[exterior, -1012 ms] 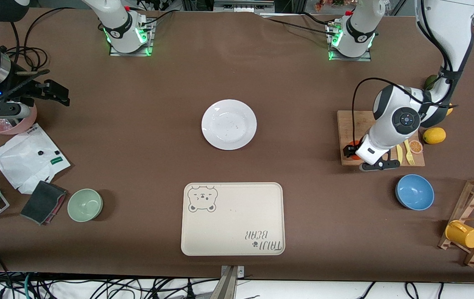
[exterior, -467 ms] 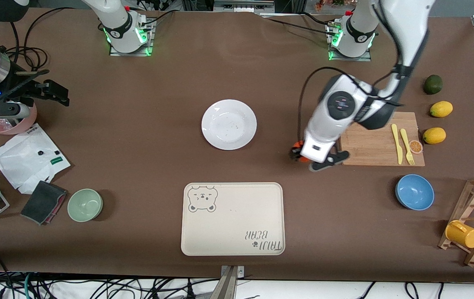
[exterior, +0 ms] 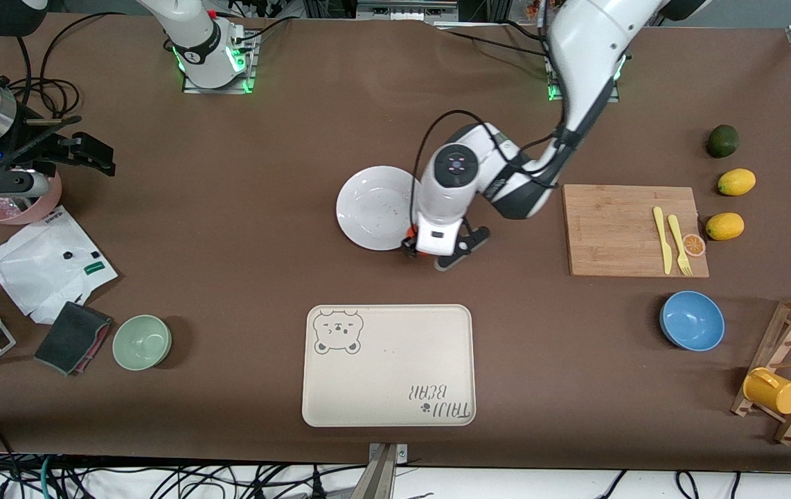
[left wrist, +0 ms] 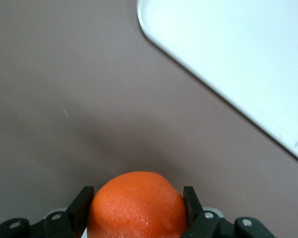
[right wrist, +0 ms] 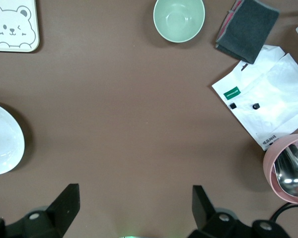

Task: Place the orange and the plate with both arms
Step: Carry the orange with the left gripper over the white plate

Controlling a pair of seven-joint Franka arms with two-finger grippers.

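The orange (left wrist: 136, 208) is small, round and bright orange. My left gripper (exterior: 415, 246) is shut on it, a finger on each side, and only a sliver of the fruit (exterior: 410, 234) shows in the front view. The gripper is in the air over the table, at the rim of the plate (exterior: 376, 206) that faces the cream bear tray (exterior: 388, 364). The round white plate lies bare at the table's middle and also shows in the right wrist view (right wrist: 2, 139). My right gripper (exterior: 94, 156) waits open and empty at the right arm's end of the table.
A cutting board (exterior: 617, 229) with yellow cutlery and an orange slice lies toward the left arm's end, with two lemons (exterior: 724, 226), a dark green fruit and a blue bowl (exterior: 692, 320) near it. A green bowl (exterior: 142, 342), a white bag (exterior: 49, 263) and a pink bowl (exterior: 14, 204) are near the right gripper.
My left gripper has carried the orange from the cutting board across the table to the plate's rim. The right arm has not moved.
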